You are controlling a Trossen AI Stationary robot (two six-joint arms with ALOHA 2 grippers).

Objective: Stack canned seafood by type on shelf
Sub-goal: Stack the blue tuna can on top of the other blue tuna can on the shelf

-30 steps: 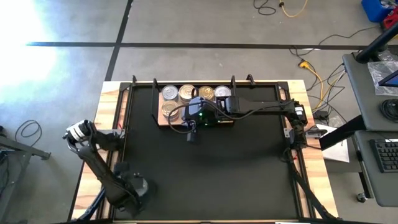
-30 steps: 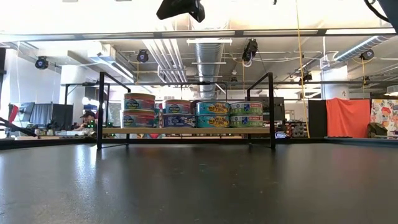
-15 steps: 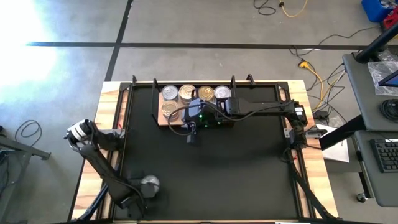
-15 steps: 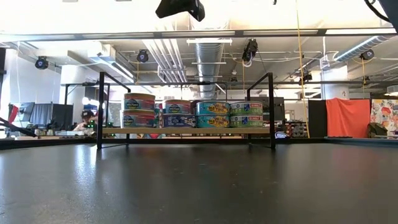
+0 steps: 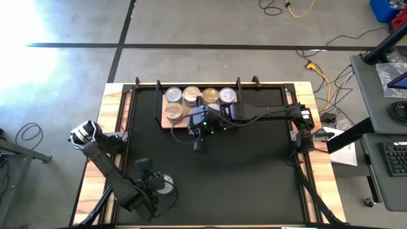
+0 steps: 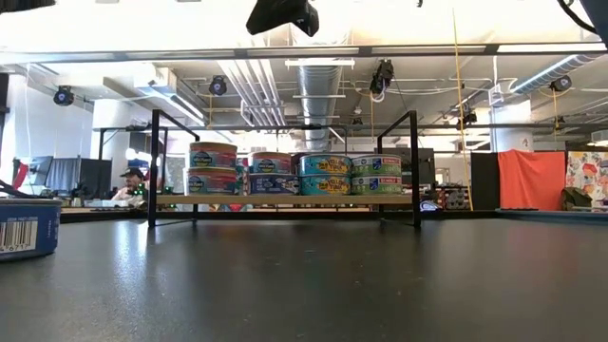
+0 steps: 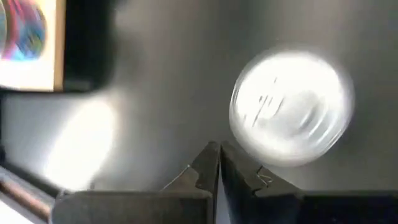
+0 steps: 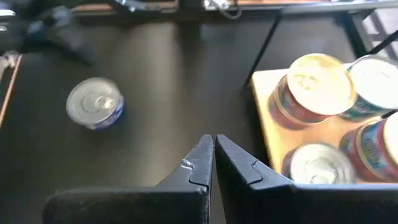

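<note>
A loose tin point(image 5: 165, 184) with a silver lid and a blue side stands upright on the black table near its front left. It also shows in the left wrist view point(image 7: 291, 109), the right wrist view point(image 8: 95, 102) and the low view point(image 6: 27, 226). My left gripper point(image 5: 154, 186) is shut right beside it. The shelf point(image 5: 164, 122), a light wood board with black wire posts, sits at the table's far side and holds several tins point(image 6: 323, 174) stacked two high. My right gripper point(image 5: 198, 145) hangs shut above the table just in front of the shelf point(image 8: 264, 118), touching nothing. My left gripper's shut fingers point(image 7: 245, 174) lie against the loose tin's side wall point(image 7: 261, 160), with the outer side of one finger on it. They slant down at it from the table's near left. The tin stands upright on the table with its lid up. Blur hides the exact touch.
The table's wooden rims point(image 5: 111, 114) and black frame rails border the dark surface. A wide stretch of bare table lies between the loose tin and the shelf. A person point(image 6: 133, 180) shows in the room far behind the table.
My left gripper has gone toward the table's right edge and risen a little, turning as it went, shut throughout. The loose tin has slid along the table toward the right with it, staying upright, and has come into the low view's left edge.
</note>
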